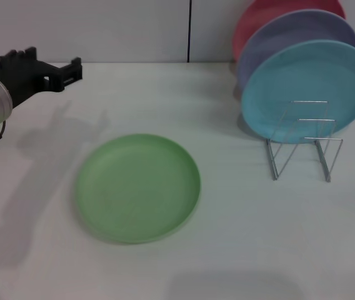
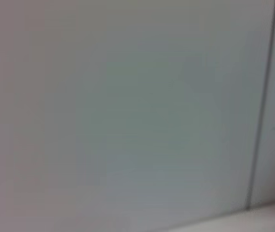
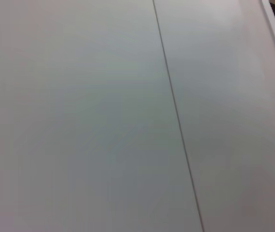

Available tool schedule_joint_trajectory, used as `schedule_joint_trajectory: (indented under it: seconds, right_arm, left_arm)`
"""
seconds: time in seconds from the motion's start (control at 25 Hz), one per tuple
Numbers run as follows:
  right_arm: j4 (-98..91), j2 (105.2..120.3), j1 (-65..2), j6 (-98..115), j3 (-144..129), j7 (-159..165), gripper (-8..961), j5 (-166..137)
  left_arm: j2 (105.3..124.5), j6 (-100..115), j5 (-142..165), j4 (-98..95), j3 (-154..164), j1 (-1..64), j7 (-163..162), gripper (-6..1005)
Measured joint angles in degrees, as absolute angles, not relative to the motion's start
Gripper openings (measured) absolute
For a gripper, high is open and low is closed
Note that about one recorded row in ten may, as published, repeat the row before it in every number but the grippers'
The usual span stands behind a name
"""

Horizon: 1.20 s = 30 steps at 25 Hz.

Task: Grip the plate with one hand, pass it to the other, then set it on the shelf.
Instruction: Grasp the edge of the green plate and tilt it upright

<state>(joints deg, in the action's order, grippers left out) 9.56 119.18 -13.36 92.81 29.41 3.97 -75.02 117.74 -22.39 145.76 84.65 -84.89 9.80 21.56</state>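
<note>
Left tool (image 1: pixel 71 72) hangs above the far left part of the surface (image 1: pixel 240 250), well apart from every plate; its black fingers point toward the middle of the scene, and whether they stand wide or narrow cannot be told from the head view. Only one tool shows there; the right one is out of sight. Both wrist views show mostly a pale panelled wall with thin dark seams.

One white surface carries everything. On it there are four plates in all. One light green plate (image 1: pixel 138 187) lies flat near the middle, slightly toward the robot's left, touched by nothing and resting alone. Three other plates stand on edge at the far right, overlapping one behind another: a sky-blue plate (image 1: pixel 307 87) in front, a lavender plate (image 1: pixel 290 31) behind it, and a red plate (image 1: pixel 259 15) at the back, of which only the upper rim shows.

One shelf (image 1: pixel 304 147), a small silver wire rack with upright bent loops, stands just in front of the sky-blue plate, whose lower edge sits behind its wires. No plate can be seen in the rack's nearer loops. The green plate lies well apart from the shelf, to its left.
</note>
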Motion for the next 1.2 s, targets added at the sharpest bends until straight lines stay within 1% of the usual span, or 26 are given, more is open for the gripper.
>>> schedule_joint_trajectory:
  seconds: [0.2, 0.36, 1.2]
  right_arm:
    - [8.9, 119.10, -14.0, 91.8, 29.0, 4.0, 794, -75.4]
    - [8.5, 119.09, -14.2, 91.5, 28.1, 4.0, 793, -75.4]
    - [8.1, 119.26, -13.6, 90.7, 25.8, 4.0, 793, -75.4]
  left_arm:
    - [118.06, -39.3, 144.6, 90.2, -87.7, 10.8, 21.0, 846]
    - [118.23, -48.3, 144.4, 91.5, -88.2, 11.7, 20.5, 844]
    - [118.30, -55.2, 147.2, 86.5, -86.4, 11.0, 19.6, 835]
